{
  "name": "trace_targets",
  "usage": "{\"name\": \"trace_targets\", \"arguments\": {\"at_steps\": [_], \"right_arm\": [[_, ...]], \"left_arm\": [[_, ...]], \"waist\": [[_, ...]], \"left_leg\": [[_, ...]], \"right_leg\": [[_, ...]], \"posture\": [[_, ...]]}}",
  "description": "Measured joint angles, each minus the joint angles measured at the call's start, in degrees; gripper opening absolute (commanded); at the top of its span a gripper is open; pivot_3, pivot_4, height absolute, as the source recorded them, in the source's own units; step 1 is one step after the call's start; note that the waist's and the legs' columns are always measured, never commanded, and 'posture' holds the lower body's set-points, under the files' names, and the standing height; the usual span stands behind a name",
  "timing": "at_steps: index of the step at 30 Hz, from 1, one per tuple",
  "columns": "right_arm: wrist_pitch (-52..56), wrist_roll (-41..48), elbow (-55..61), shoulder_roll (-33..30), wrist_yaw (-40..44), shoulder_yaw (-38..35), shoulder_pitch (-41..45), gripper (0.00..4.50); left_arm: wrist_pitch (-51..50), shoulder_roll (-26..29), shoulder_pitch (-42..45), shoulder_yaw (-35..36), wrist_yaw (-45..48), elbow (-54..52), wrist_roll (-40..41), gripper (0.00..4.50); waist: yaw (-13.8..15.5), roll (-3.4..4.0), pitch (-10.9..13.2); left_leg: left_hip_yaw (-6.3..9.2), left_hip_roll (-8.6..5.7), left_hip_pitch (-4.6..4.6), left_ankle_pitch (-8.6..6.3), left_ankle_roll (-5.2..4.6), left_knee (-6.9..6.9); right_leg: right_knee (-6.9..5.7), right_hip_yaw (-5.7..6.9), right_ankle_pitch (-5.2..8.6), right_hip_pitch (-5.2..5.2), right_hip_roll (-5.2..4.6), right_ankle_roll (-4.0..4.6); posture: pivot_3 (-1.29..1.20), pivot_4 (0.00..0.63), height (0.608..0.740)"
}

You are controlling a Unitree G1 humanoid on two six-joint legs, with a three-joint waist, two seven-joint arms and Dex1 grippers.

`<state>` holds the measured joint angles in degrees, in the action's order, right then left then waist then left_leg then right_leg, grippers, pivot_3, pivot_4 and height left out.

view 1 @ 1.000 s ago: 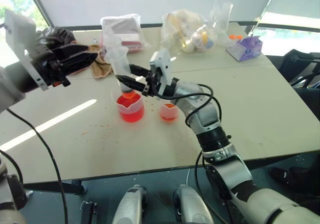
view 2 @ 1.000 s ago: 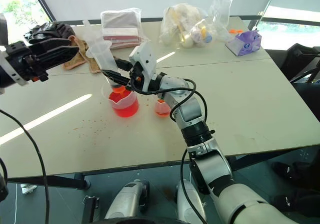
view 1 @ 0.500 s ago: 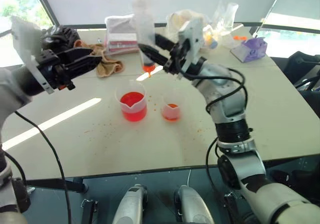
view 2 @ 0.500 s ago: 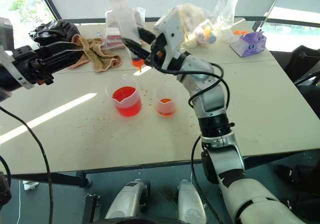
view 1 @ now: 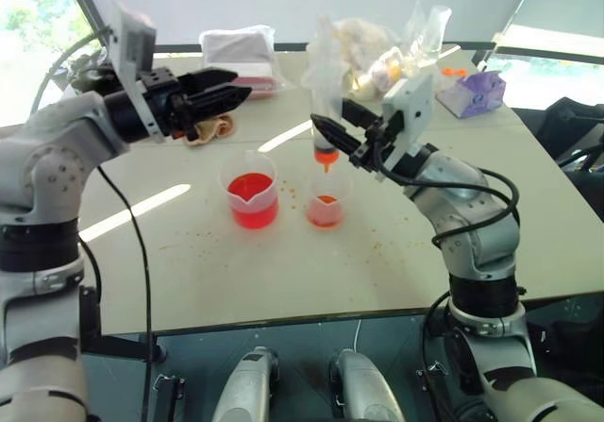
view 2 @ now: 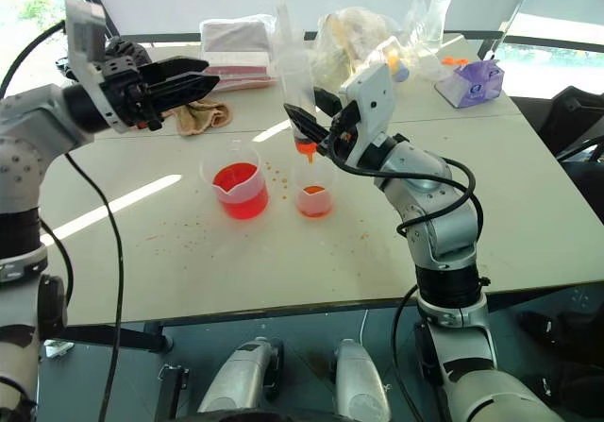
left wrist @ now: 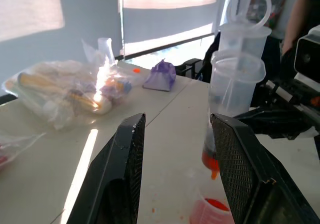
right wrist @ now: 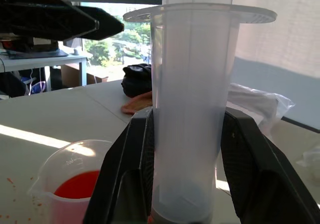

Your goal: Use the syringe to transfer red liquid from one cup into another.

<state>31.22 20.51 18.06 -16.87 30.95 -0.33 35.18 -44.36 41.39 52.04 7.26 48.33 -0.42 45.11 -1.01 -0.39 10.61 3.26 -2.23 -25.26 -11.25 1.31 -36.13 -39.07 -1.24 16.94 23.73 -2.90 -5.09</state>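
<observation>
No legible writing or brand marks. The right gripper (view 2: 304, 125) has its 2 fingers clamped on the syringe (view 2: 293, 73), held upright with its orange tip directly above the narrow cup (view 2: 313, 192). The left gripper (view 2: 193, 80) has its fingers apart, holding nothing, above the surface (view 2: 528, 186) near the spouted beaker (view 2: 233, 184) of red liquid (view 2: 236, 177).

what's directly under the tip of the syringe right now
The smaller cup, holding a little red liquid, sits beneath the syringe nozzle. The cup is standing on the table.
</observation>
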Motion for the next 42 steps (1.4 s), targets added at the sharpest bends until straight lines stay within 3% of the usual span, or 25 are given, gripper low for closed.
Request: {"name": "trace_targets", "arguments": {"at_steps": [13, 21, 31, 39, 42], "right_arm": [[0.9, 0.9, 4.0, 0.3, -2.1, 2.2, -3.9, 1.33], [2.0, 1.1, 4.3, -0.4, -2.7, 1.7, -4.9, 1.33], [1.3, 0.4, 3.9, -0.6, -2.9, 1.8, -5.3, 1.33], [0.4, -0.3, 2.5, -0.8, -2.7, 2.0, -5.3, 1.33], [0.4, -0.3, 2.4, -1.1, -2.2, 2.4, -5.5, 1.33]], "left_arm": [[5.7, -10.8, 13.1, -5.8, 5.9, 12.5, -6.9, 2.2], [9.0, -15.1, 15.1, -6.5, 9.4, 19.8, -10.7, 2.2], [8.2, -17.2, 15.6, -7.0, 12.7, 19.5, -12.0, 2.2], [6.8, -17.6, 14.0, -7.6, 13.5, 16.8, -12.1, 0.3], [6.3, -17.4, 13.0, -7.9, 13.4, 15.7, -12.7, 0.3]], "waist": [[0.0, 0.0, 0.0], [0.0, -0.01, 0.0], [0.0, -0.01, 0.0], [0.0, -0.01, 0.0], [0.0, -0.01, 0.0]], "left_leg": [[0.02, 0.01, 0.0, 0.0, -0.01, -0.05], [0.03, 0.01, -0.01, 0.01, -0.01, -0.05], [0.04, 0.01, -0.01, 0.01, -0.01, -0.05], [0.04, 0.01, -0.01, 0.01, -0.01, -0.06], [0.05, 0.02, -0.01, 0.01, -0.01, -0.06]], "right_leg": [[-0.01, 0.02, 0.0, -0.03, 0.07, 0.0], [-0.01, 0.03, 0.0, -0.04, 0.09, 0.0], [-0.01, 0.03, 0.0, -0.04, 0.1, -0.01], [-0.01, 0.02, 0.0, -0.05, 0.1, -0.01], [-0.01, 0.02, 0.0, -0.04, 0.1, -0.01]], "posture": [[0.0, 0.15, 0.736], [0.0, 0.15, 0.736], [0.0, 0.15, 0.736], [0.0, 0.15, 0.736], [0.0, 0.15, 0.736]]}}
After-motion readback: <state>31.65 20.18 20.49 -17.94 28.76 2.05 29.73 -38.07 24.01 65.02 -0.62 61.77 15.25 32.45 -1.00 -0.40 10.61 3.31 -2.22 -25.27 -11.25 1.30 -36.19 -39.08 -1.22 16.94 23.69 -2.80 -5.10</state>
